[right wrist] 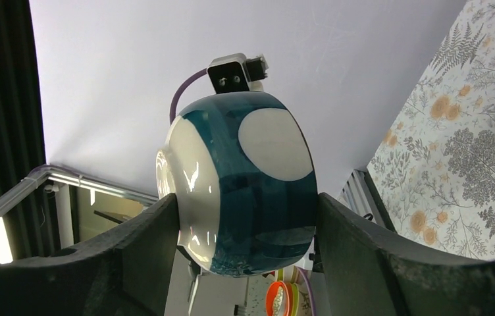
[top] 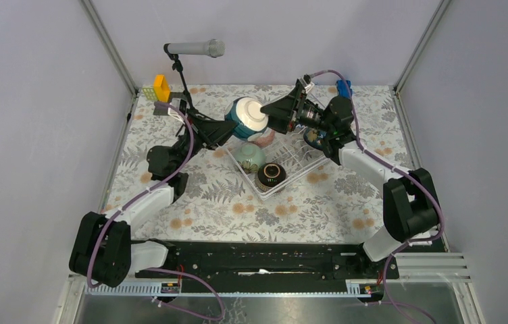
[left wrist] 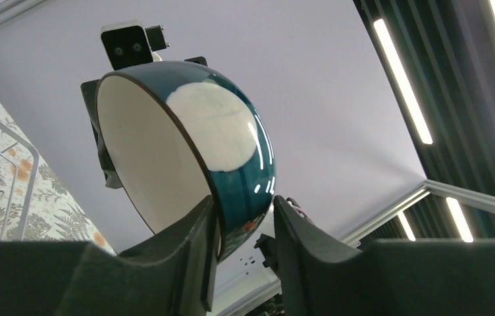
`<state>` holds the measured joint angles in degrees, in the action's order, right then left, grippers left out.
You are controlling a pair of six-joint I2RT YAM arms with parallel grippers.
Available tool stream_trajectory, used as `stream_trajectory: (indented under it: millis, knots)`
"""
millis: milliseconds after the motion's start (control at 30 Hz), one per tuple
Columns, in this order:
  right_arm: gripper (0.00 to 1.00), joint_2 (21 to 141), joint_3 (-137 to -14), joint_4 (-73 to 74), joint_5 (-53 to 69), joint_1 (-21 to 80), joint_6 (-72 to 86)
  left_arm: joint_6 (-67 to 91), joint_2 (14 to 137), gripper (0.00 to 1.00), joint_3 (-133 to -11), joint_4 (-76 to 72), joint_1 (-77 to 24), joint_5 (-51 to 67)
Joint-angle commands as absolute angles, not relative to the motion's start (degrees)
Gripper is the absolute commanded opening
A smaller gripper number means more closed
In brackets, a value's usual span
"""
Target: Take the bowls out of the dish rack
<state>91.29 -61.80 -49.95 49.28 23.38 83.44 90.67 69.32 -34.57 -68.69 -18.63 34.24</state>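
Above the dish rack (top: 296,169), per the top view, the teal bowl (top: 248,116) hung tilted between the left gripper (top: 231,129) and the right gripper (top: 267,108). At the left wrist, the fingers (left wrist: 189,257) straddled the bowl's wall at the rim, though firm contact could not be confirmed. At the right wrist, the fingers (right wrist: 149,237) clamped the bowl's outer sides. Releasing the right grip before the left had seated could drop the bowl onto the rack.

Teal bowl (top: 248,116) hangs mid-air over rack (top: 298,167) far side, blocks crossing; mic (top: 196,48) far-L; cloth (top: 238,216) near side open.
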Motion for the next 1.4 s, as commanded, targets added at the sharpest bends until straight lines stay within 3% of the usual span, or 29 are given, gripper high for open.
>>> stream_trajectory:
  millis: [0,167,300,367,467,533,600,733,867,1133,1367]
  knots:
    - [0.54,92.53,-61.7,-56.56,49.66,23.76,84.3,92.27,71.2,0.36,-39.33,-77.89,-19.75,33.75]
    - [0.54,94.58,-59.71,-61.67,49.11,23.79,86.82,93.55,74.4,0.21,-41.14,-80.69,-20.58,33.45]
    - [0.61,96.32,-58.67,-65.1,48.93,23.81,88.58,94.81,76.81,0.09,-41.9,-83.84,-21.36,33.05]
    - [0.71,96.83,-58.94,-64.0,49.19,23.82,87.72,94.83,77.79,0.0,-42.43,-84.14,-21.59,33.19]
    - [0.91,96.42,-59.0,-61.32,48.98,23.72,85.29,94.64,78.67,0.0,-42.63,-84.59,-21.57,33.55]
    - [0.99,95.56,-59.04,-58.24,48.58,23.55,82.69,93.42,78.43,0.0,-42.46,-83.31,-21.52,33.61]
    - [1.0,94.43,-59.04,-54.53,47.99,23.27,79.66,90.8,77.26,0.0,-42.37,-79.27,-21.53,33.91]
    - [1.0,91.21,-59.29,-43.16,45.77,22.31,70.71,81.98,71.89,0.0,-41.39,-65.17,-21.51,33.1]
    - [1.0,87.53,-61.29,-26.31,41.26,22.14,58.81,68.18,63.21,0.0,-42.25,-41.03,-21.53,27.78]
    - [1.0,81.35,-66.06,-1.62,26.04,22.09,38.3,49.66,52.13,0.0,-46.17,-2.13,-21.53,7.32]
    - [1.0,76.06,-65.03,9.51,13.52,22.1,29.89,47.72,50.25,0.0,-49.44,18.31,-21.53,-13.21]
